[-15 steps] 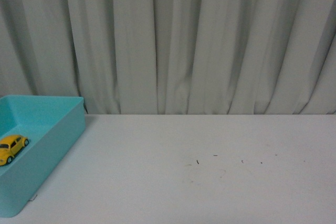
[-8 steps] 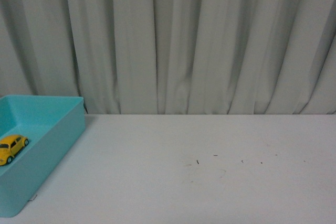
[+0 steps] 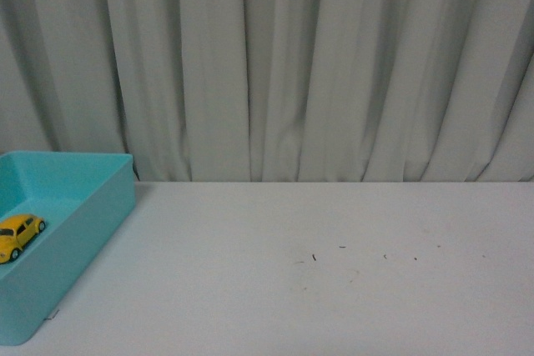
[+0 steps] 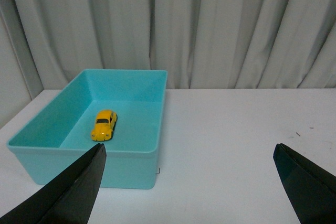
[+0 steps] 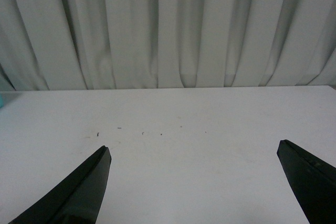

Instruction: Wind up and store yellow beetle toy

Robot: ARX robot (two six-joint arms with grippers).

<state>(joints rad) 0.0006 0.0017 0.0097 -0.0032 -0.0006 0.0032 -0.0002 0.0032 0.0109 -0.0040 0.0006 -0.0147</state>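
The yellow beetle toy (image 3: 19, 234) sits on its wheels on the floor of a turquoise bin (image 3: 92, 214) at the table's left. It also shows in the left wrist view (image 4: 104, 124), inside the bin (image 4: 131, 167). My left gripper (image 4: 189, 150) is open and empty, held back from the bin above the white table, its black fingers (image 4: 73, 190) wide apart. My right gripper (image 5: 193, 150) is open and empty over bare table further right. Neither arm shows in the front view.
A white table (image 3: 334, 273) runs across the scene, with a few small dark specks (image 3: 314, 257) near its middle. A pale pleated curtain (image 3: 292, 64) hangs close behind the table's far edge.
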